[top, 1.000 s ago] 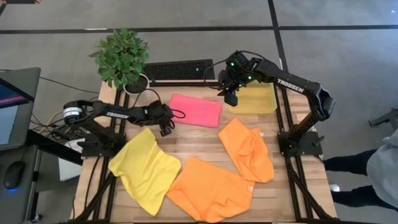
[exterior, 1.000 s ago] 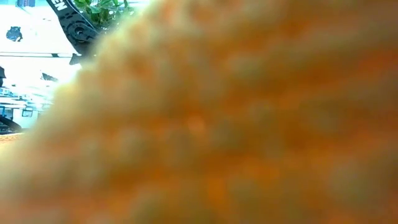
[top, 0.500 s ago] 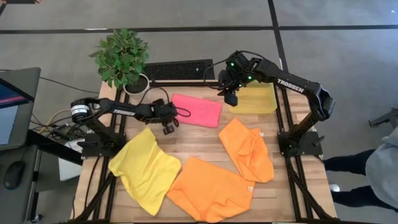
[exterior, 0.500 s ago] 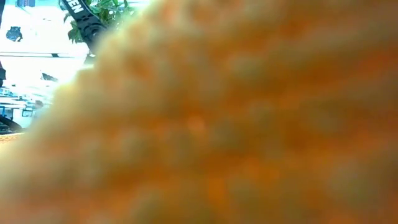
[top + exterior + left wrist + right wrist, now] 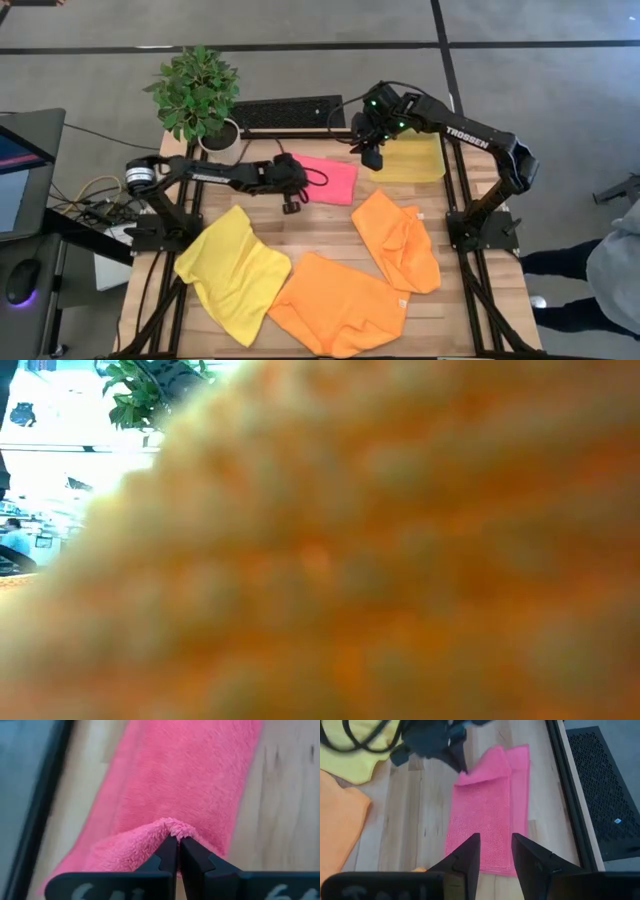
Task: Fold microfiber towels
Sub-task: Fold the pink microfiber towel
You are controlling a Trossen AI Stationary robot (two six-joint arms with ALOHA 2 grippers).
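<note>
Pink towel [image 5: 185,785] edge is pinched in the left gripper [image 5: 178,851] jaws; right gripper [image 5: 495,851] jaws hover parted.

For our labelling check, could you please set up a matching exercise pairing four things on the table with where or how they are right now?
Things:
1. pink towel
2. yellow towel
3. left hand
4. right hand

States:
A. open, above the pink towel's end nearest the translucent yellow bin
B. lying flat at the table's near left corner
C. shut on a pinched-up cloth edge
D. one end lifted off the wood

Pairs: 1-D, 2-B, 3-C, 4-A
</note>
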